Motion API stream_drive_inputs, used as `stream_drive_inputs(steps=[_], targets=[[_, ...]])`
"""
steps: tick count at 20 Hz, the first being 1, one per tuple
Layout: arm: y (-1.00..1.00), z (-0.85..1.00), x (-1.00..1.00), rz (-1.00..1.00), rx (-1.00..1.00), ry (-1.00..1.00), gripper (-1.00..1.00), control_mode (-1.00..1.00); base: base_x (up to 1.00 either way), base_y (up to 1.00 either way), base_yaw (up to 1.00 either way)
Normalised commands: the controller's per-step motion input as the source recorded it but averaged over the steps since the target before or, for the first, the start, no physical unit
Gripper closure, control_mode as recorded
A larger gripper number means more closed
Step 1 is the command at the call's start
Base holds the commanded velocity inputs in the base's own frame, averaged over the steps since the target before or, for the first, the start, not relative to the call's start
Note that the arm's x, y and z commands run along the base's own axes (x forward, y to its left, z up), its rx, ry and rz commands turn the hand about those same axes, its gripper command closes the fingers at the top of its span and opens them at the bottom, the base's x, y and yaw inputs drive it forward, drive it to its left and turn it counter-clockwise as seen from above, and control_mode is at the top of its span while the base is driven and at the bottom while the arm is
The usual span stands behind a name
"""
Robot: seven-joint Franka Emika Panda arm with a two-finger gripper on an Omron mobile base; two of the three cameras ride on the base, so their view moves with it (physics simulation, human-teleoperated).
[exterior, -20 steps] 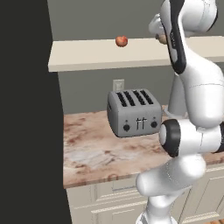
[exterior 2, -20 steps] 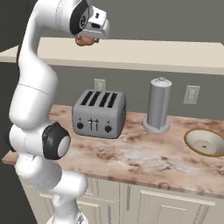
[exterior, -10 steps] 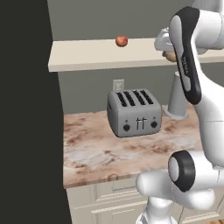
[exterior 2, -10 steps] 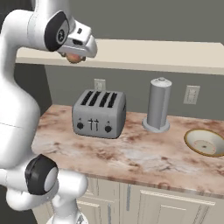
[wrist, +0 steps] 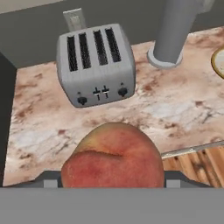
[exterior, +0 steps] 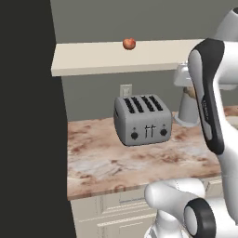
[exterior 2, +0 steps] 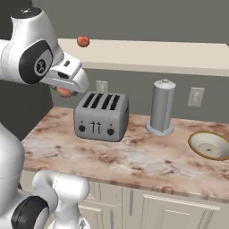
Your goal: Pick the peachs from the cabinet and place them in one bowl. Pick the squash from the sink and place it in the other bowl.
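One red-orange peach (wrist: 113,155) sits close to the hand camera, and my gripper (exterior 2: 65,91) is shut on it; the fruit hides the fingertips. It hangs above the counter, left of the toaster (exterior 2: 101,116). The second peach (exterior: 129,43) (exterior 2: 82,41) rests on the beige cabinet slab (exterior: 116,58) (exterior 2: 156,56). A cream bowl with a golden-brown rim (exterior 2: 210,145) (wrist: 218,61) lies on the counter at the far right. The sink, the squash and the other bowl are out of view.
A grey four-slot toaster (exterior: 142,119) (wrist: 96,63) stands mid-counter, with a tall grey canister (exterior 2: 162,107) (wrist: 177,30) to its right. A dark wall (exterior: 28,139) bounds the counter's left end. White drawer fronts (exterior 2: 147,205) run below the marbled counter (exterior 2: 134,156).
The arm has swung down and away from the cabinet slab with the peach, from shelf height to just above toaster height. The peach on the slab has not moved.
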Motion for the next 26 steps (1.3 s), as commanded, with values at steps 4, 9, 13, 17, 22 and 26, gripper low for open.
stream_drive_inputs(steps=[4,9,13,17,22,26], targets=[[0.0,-0.45,-0.58,-0.06,0.0,0.2,1.0,-1.0,0.0,0.0,0.0],[-0.01,-0.5,-0.3,-0.05,0.0,0.12,1.0,-1.0,0.0,0.0,0.0],[0.0,-0.62,-0.16,-0.02,0.0,0.11,1.0,-1.0,0.0,0.0,0.0],[0.0,-0.45,-0.23,0.0,0.0,0.03,1.0,-1.0,0.0,0.0,0.0],[0.0,-0.09,-0.11,0.0,0.0,0.0,1.0,-1.0,0.0,0.0,0.0],[0.0,0.0,0.0,0.0,0.0,0.0,1.0,-1.0,0.0,0.0,0.0]])
